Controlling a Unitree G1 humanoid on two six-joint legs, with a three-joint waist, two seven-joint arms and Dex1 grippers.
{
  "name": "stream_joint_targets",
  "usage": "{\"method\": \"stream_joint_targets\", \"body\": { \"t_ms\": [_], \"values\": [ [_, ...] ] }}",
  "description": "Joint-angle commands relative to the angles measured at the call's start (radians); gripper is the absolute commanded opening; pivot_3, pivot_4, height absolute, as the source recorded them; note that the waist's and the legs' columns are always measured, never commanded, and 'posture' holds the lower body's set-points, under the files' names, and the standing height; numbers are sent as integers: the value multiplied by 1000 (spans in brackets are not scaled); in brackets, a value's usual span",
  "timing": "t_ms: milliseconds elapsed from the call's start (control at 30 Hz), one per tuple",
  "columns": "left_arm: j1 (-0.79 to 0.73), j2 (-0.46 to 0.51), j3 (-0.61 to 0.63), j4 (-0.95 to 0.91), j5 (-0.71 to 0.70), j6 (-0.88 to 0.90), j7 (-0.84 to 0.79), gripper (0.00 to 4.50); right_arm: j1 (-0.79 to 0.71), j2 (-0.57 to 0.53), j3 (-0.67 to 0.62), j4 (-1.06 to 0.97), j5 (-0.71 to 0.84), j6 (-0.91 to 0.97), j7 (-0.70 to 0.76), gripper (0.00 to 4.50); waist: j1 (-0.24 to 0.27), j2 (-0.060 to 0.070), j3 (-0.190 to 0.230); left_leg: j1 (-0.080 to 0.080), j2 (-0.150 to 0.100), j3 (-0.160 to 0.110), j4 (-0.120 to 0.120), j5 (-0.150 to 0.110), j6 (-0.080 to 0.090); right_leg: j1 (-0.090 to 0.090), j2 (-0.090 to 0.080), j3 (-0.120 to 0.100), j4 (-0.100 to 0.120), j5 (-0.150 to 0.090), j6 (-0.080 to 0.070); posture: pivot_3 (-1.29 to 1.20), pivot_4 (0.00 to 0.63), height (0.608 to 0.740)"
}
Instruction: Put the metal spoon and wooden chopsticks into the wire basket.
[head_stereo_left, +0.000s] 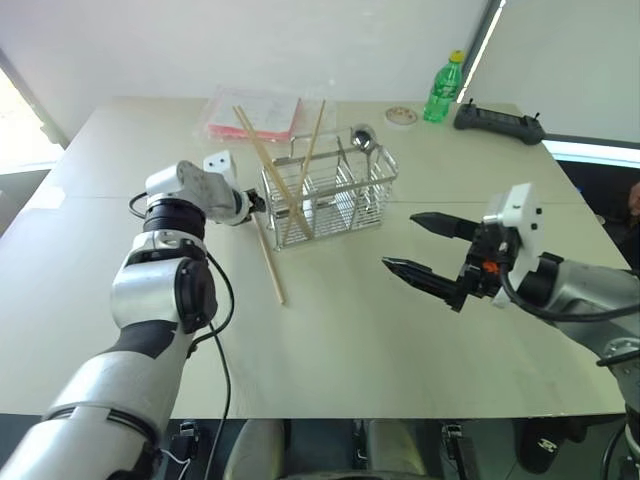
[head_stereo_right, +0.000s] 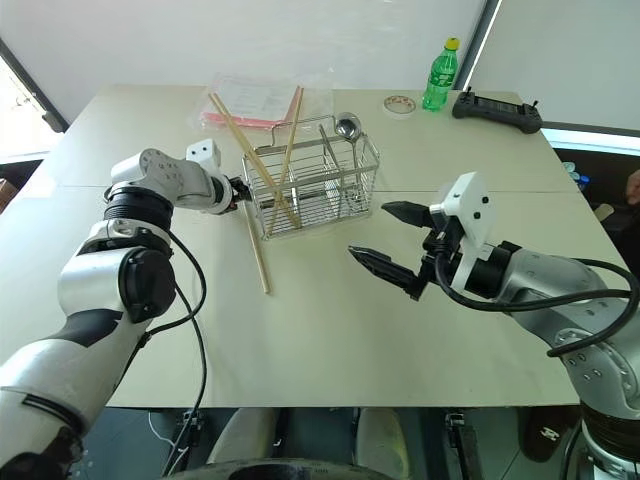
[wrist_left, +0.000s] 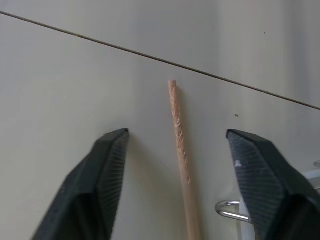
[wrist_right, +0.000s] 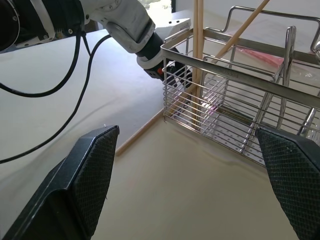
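— Looking over the table (head_stereo_left: 330, 330), what do you see, biggest first?

— My wire basket (head_stereo_left: 335, 195) stands near the middle. Three wooden chopsticks (head_stereo_left: 268, 165) lean crossed inside it, and the metal spoon (head_stereo_left: 362, 137) stands in its far end, bowl up.

— And the loose stick?

— A fourth chopstick (head_stereo_left: 270, 262) lies flat on the table, one end by the basket's near corner.

— Your pincers?

— My left gripper (wrist_left: 177, 145) points down at that stick, fingers apart, one on each side of it, not touching it. My right gripper (head_stereo_left: 425, 245) hovers well to the basket's right, fingers spread wide, holding nothing.
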Motion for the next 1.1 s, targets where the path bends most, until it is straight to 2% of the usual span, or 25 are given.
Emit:
{"method": "stream_joint_targets", "body": {
  "t_ms": [33,100,133,500,667,833,967,1033,1100],
  "values": [
    [-12,-15,21,28,-12,7,-10,1169,-14,-4,-29,-21,17,-14,-5,4500,1,0,0,0,0,0,0,0,0,0,0,0,0,0,0,0,150,690],
    [-12,-10,29,33,-12,8,-6,148,-20,-5,-27,-16,17,-14,-5,4500,6,0,0,0,0,0,0,0,0,0,0,0,0,0,0,0,150,690],
    [-12,-7,35,35,-12,8,-1,19,-24,-5,-25,-13,17,-14,-4,4500,8,0,0,0,0,0,0,0,0,0,0,0,0,0,0,0,150,690],
    [-11,59,76,24,-9,0,34,19,-47,-6,-8,12,7,-13,14,4500,13,0,0,0,0,1,-1,0,0,-1,0,0,0,0,0,0,150,690],
    [1,160,12,-33,56,-134,-20,19,-51,-10,-6,20,10,-9,25,4500,-11,0,0,-1,1,1,-1,0,0,-3,1,0,1,0,0,0,150,690],
    [18,230,-34,-98,106,-261,-76,19,-59,-10,-1,31,12,-6,32,4500,-5,0,0,-1,1,1,-1,0,0,-3,0,0,0,0,0,0,150,690],
    [16,214,0,-287,37,-376,-192,19,-57,-10,-4,40,20,-1,40,4500,1,-2,1,-2,0,0,-1,0,0,-2,0,0,0,0,0,0,150,690],
    [33,216,-21,-453,7,-452,-313,19,-65,-10,-1,44,25,8,38,4500,2,-3,2,-3,0,-1,0,0,0,-3,0,-1,-1,0,0,0,150,690],
    [37,214,19,-619,-77,-481,-393,19,-71,-17,-7,46,35,18,42,4500,-6,-3,2,-3,1,0,-1,0,0,-3,0,0,-2,0,0,0,150,690]
  ]
}}
